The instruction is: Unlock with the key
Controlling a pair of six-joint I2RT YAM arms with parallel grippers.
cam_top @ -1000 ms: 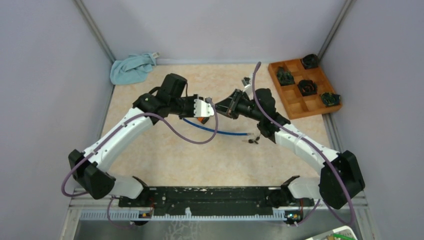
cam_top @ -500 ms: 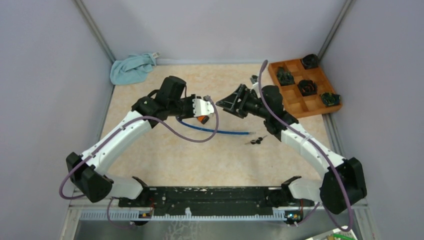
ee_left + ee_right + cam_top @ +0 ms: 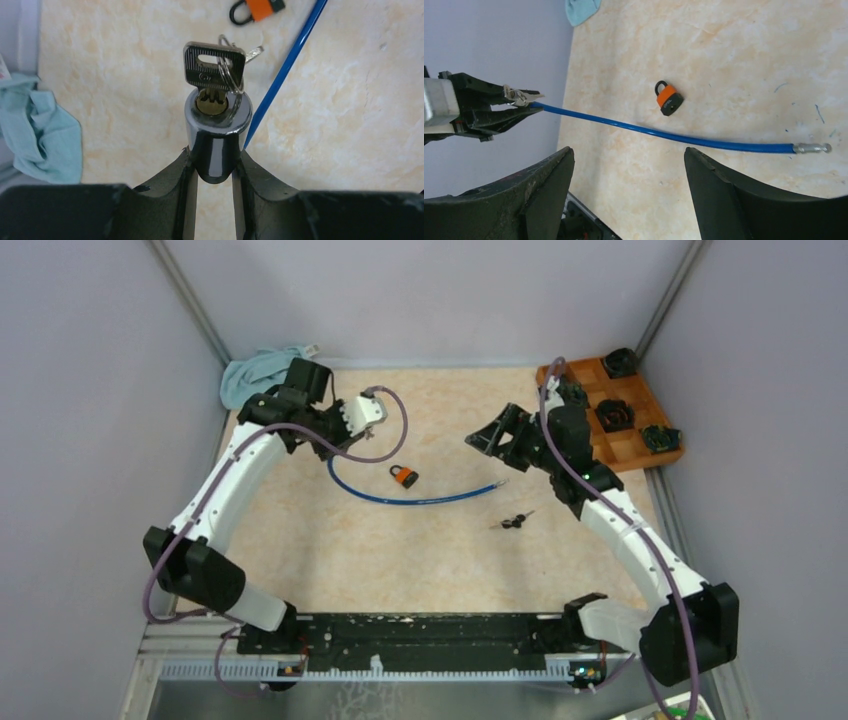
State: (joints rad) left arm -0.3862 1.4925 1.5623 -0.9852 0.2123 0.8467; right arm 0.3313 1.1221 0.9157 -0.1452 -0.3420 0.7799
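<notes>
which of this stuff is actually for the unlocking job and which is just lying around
For the job: lock cylinder in the left gripper, key in it, blue cable.
Lying about: orange padlock, loose keys, blue cloth, wooden tray.

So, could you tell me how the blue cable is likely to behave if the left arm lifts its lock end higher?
Probably springy rather than limp: the blue cable lies in one smooth curve. Its free metal tip would likely trail behind, perhaps nudging the orange padlock beside it.
</notes>
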